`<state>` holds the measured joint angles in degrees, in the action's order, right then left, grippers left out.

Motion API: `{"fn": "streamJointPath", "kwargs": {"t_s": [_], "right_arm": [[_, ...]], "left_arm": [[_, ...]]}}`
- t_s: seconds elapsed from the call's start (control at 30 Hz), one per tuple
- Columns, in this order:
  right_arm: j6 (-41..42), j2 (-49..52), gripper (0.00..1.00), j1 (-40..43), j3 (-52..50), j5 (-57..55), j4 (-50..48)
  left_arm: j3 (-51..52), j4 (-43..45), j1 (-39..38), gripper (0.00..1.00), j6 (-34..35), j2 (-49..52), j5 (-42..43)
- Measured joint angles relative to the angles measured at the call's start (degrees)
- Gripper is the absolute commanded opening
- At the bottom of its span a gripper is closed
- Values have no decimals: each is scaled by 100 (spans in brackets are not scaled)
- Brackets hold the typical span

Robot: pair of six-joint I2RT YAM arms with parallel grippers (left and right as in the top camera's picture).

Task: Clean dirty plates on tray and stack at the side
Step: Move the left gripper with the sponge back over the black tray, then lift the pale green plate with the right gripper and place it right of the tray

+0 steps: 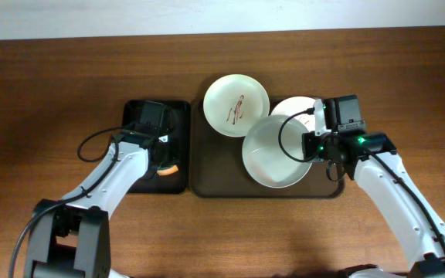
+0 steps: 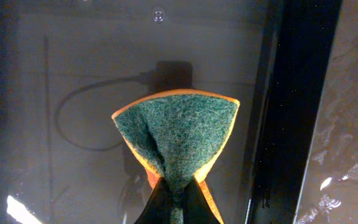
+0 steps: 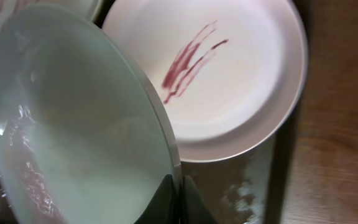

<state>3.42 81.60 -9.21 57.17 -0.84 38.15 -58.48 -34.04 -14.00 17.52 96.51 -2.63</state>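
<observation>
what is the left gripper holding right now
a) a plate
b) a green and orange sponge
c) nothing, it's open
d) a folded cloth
B: the left wrist view shows the left gripper pinched on a sponge, green scouring face with an orange edge, over the black tray. The right gripper is the one that grips the pale green plate, by its rim.

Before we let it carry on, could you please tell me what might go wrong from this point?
1. The right claw pinches the pale green plate only at its rim; it could slip and drop onto the smeared plate beneath.
2. The left claw grips the sponge by its bunched middle, so it may fold or pull loose when scrubbing.
</observation>
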Motion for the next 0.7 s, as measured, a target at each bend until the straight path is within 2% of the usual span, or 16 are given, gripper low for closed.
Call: {"fn": "streamJointPath", "kwargs": {"t_s": [0.4,0.6,0.7], "right_arm": [[-658,0,4,-2583,2,-3493,-841],[-1139,-2,4,-3224,7,-5195,-1574],[-1355,-2,4,-3305,7,-5635,-1849]], "left_arm": [[0,17,0,0,0,0,0],[0,20,0,0,0,0,0],[0,20,0,0,0,0,0]]}}
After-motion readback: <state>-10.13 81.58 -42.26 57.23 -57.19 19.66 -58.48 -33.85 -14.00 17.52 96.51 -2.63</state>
